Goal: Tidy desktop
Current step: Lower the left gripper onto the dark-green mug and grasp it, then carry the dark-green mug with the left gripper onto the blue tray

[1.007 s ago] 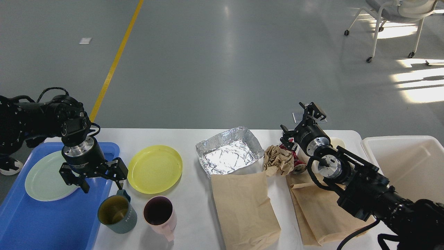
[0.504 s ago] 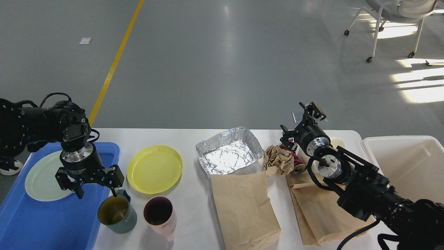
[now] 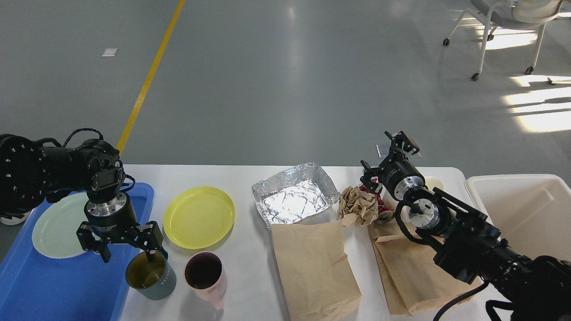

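The white desktop (image 3: 250, 176) holds dishes on the left and rubbish on the right. My left gripper (image 3: 128, 253) is open and points down over the teal mug (image 3: 154, 278). Its right finger dips at the mug's mouth, and its left finger hangs outside the rim over the blue tray (image 3: 49, 285). A pink mug (image 3: 206, 274) stands just right of the teal one. My right gripper (image 3: 387, 157) is open and holds nothing, raised at the far edge above a crumpled brown paper ball (image 3: 357, 205) and a red can (image 3: 382, 209).
A pale green plate (image 3: 51, 227) lies in the blue tray. A yellow plate (image 3: 198, 216) and a foil tray (image 3: 294, 196) sit mid-table. Two brown paper bags (image 3: 312, 267) (image 3: 399, 267) lie in front. A white bin (image 3: 531, 209) stands at the right.
My left gripper has moved down and slightly right from above the tray edge onto the teal mug's rim. The right arm has not moved.
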Available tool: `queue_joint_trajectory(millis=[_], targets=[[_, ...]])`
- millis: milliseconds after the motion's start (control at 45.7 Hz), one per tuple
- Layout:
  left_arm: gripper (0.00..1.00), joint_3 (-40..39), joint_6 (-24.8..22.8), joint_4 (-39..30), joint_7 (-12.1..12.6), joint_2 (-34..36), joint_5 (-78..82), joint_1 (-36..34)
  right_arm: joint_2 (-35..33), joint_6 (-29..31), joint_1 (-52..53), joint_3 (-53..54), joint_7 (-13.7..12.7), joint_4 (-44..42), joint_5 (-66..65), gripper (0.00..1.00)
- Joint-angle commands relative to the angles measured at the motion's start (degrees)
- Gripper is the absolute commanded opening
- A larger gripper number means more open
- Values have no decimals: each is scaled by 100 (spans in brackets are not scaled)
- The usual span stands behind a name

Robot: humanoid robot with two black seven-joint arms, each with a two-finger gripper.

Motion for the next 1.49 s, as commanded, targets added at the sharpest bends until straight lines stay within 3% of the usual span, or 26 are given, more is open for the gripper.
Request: queue_joint_trajectory(millis=[0, 153, 460, 701, 1204, 1467], targets=[[85, -63, 0, 14, 16, -41, -2, 97, 0, 0, 0, 1, 0, 0, -9, 100], [71, -80, 0, 67, 16, -147, -2, 211, 0, 0, 0, 1, 0, 0, -1, 100], [22, -89, 0, 137, 7, -191, -11, 264, 0, 0, 0, 1, 0, 0, -9, 100], [1, -89, 0, 137, 16, -191, -2, 264, 0, 0, 0, 1, 0, 0, -1, 100], [0, -72, 0, -21, -10, -182, -11, 27, 0, 0, 0, 1, 0, 0, -9, 100], [0, -45, 0, -846, -19, -42, -11, -641, 0, 0, 0, 1, 0, 0, -1, 100]])
